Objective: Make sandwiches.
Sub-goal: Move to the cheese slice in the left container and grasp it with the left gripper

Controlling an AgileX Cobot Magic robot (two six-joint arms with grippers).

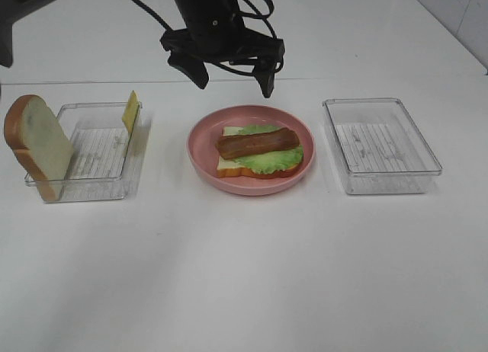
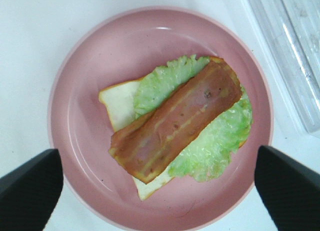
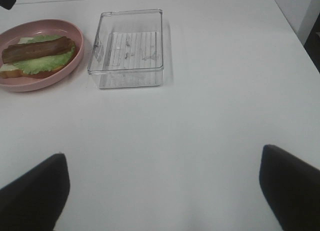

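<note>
The open sandwich lies on the round pink plate (image 1: 202,142): a white bread slice (image 1: 229,168), green lettuce (image 1: 278,160) and a bacon strip (image 1: 257,142) on top. In the left wrist view the bacon (image 2: 175,121) lies across the lettuce (image 2: 220,141) and bread (image 2: 117,106). My left gripper (image 1: 231,74) hangs open and empty above the plate's far side. A second bread slice (image 1: 34,142) stands against the left tray's outer end. A yellow cheese slice (image 1: 130,110) leans on that tray's inner wall. My right gripper (image 3: 162,191) is open and empty over bare table.
The clear left tray (image 1: 91,188) stands left of the plate. An empty clear tray (image 1: 427,142) stands to the plate's right and also shows in the right wrist view (image 3: 125,12), beside the plate (image 3: 75,56). White tabletop lies all around.
</note>
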